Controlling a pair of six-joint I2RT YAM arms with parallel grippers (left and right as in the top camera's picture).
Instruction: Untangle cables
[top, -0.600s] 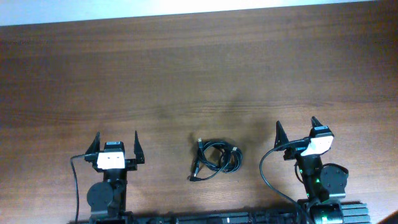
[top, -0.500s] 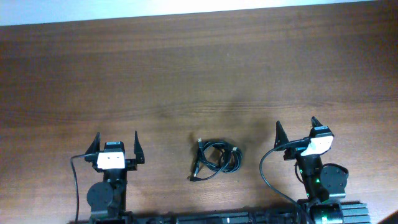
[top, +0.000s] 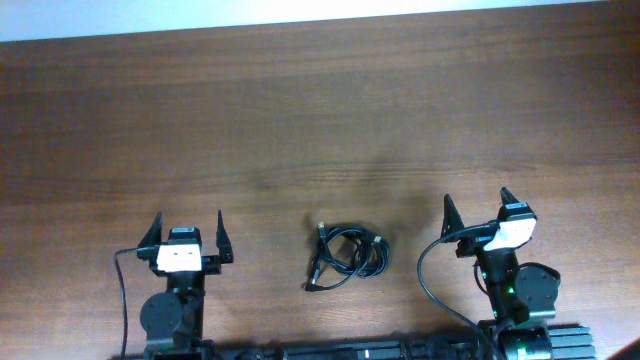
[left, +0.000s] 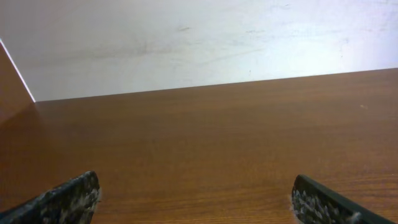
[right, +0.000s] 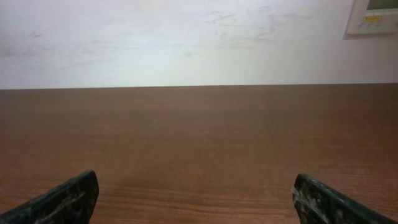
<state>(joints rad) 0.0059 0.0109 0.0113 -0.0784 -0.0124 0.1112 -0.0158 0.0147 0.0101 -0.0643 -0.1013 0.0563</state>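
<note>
The bench (top: 300, 120) is dark reddish-brown wood, with fine grain streaks running left to right. The cables (top: 345, 257) are black. The left end effector (top: 187, 228) and right end effector (top: 477, 208) have black fingers (left: 68, 198) flecked with pale grey, and white bodies behind them. The far wall (left: 186, 43) is off-white and faintly scuffed.

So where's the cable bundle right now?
In the overhead view, the cables lie bundled on the table near its robot-side edge, between the left gripper and the right gripper, touching neither.
</note>
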